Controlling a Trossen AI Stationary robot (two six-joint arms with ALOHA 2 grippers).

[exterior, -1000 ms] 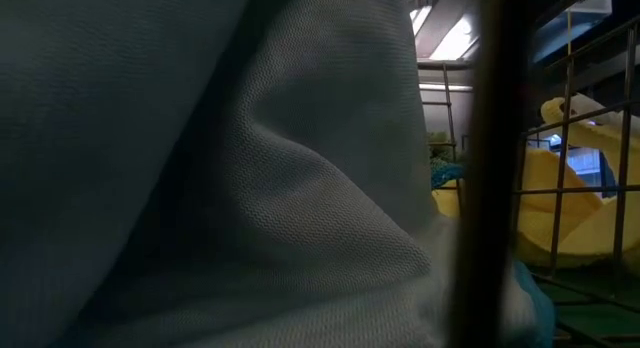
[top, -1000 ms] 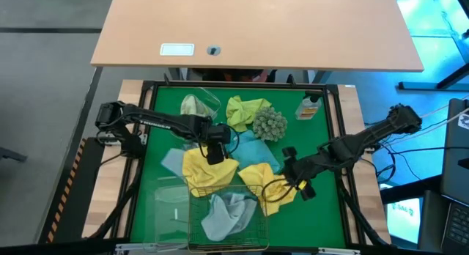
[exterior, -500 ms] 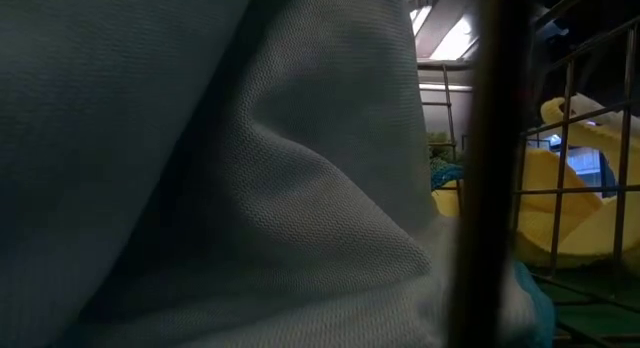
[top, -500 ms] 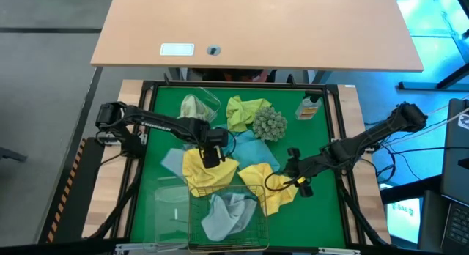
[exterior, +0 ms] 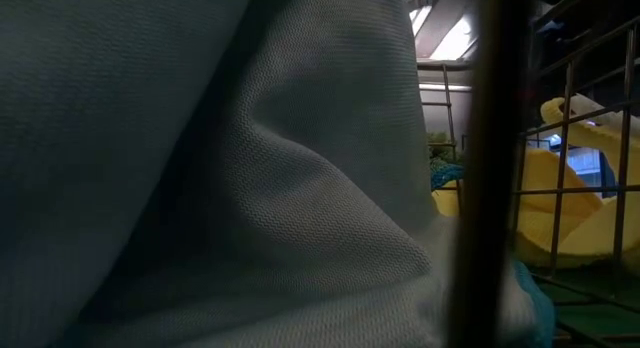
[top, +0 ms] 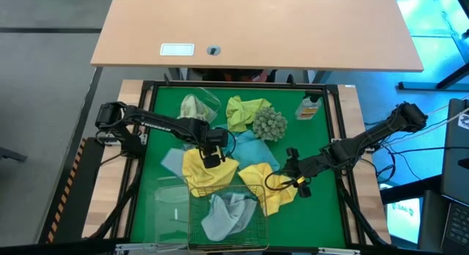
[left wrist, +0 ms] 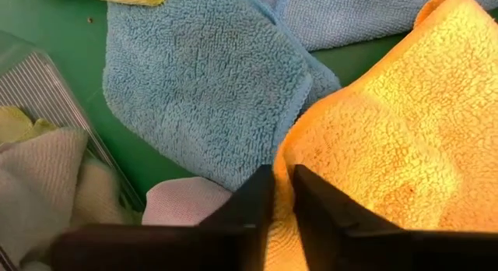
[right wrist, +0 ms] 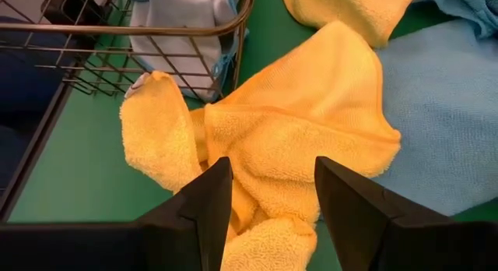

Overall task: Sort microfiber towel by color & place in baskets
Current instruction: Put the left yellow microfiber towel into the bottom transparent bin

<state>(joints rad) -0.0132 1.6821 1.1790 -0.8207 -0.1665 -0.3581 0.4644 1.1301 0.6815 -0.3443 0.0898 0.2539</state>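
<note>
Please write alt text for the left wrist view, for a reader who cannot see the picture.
The left pincer has its two dark fingers nearly together at the edge of a bright yellow towel on the green mat. A light blue towel lies beside the yellow one, and a clear tub holding a pale cloth is at one side.

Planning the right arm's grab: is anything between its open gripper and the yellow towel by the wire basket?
Nothing visible. The right gripper sits open well above the yellow towel, which lies on the mat beside the wire basket.
</note>
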